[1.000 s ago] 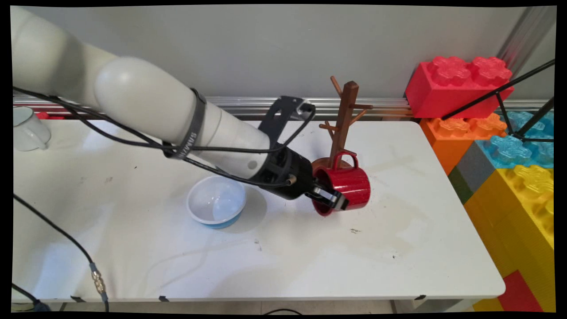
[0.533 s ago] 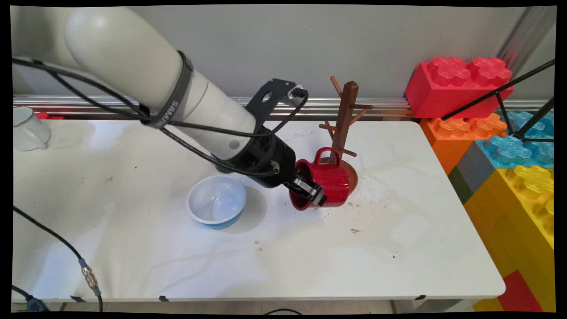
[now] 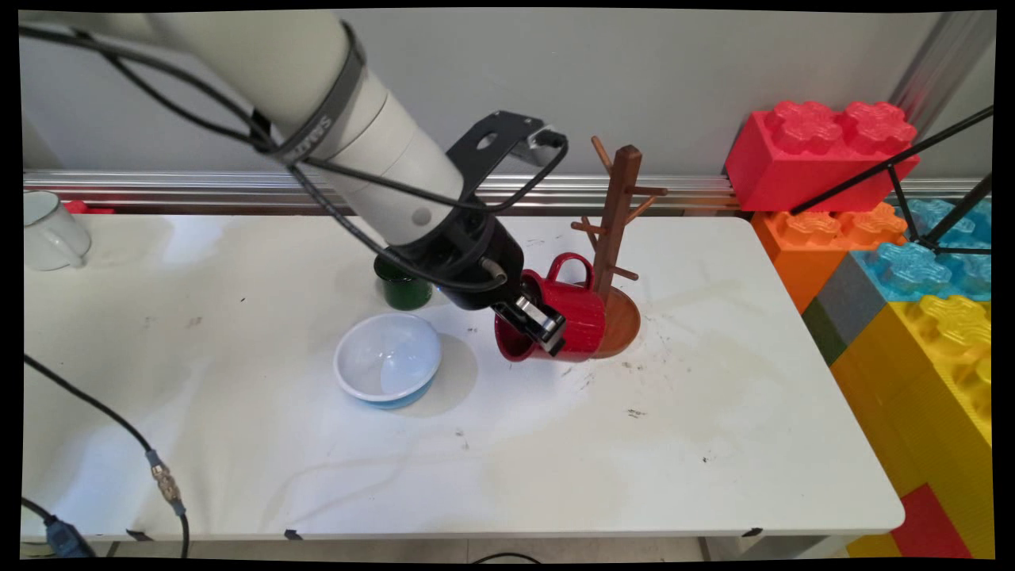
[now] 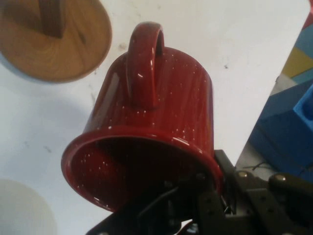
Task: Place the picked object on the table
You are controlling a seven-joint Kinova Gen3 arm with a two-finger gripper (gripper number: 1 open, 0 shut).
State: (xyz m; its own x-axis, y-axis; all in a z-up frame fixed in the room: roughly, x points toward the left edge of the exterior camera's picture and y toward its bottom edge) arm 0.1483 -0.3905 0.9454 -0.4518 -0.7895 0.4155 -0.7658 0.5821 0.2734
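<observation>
The tool (image 3: 533, 319) is clamped on the rim of a red mug (image 3: 567, 313), one finger inside the mouth and the other outside against the wall, as the hand view (image 4: 195, 205) shows. The mug (image 4: 151, 122) is held on its side above the counter (image 3: 714, 444), around the middle of its far half, with its open mouth turned toward the near left and its base toward the far right. It is glossy dark red enamel flecked with tiny white speckles, with a rolled lip and a thick loop handle (image 3: 569, 266) that points up and toward the far edge. Its inside is the same dark red.

Just behind the mug stands a brown wooden mug tree (image 3: 617, 210), an upright post with short pegs on a round base (image 3: 618, 321); in the main view the mug overlaps the left part of that base, and its handle lies just left of the post. In the hand view the base (image 4: 54, 44) shows as a round wooden disc apart from the mug.

Left of the tool, a dark green cup (image 3: 406, 292) stands partly hidden behind the arm. Nearer the front edge sits a white bowl with a blue outside (image 3: 387, 361). A white mug (image 3: 49, 231) stands at the far left corner
</observation>
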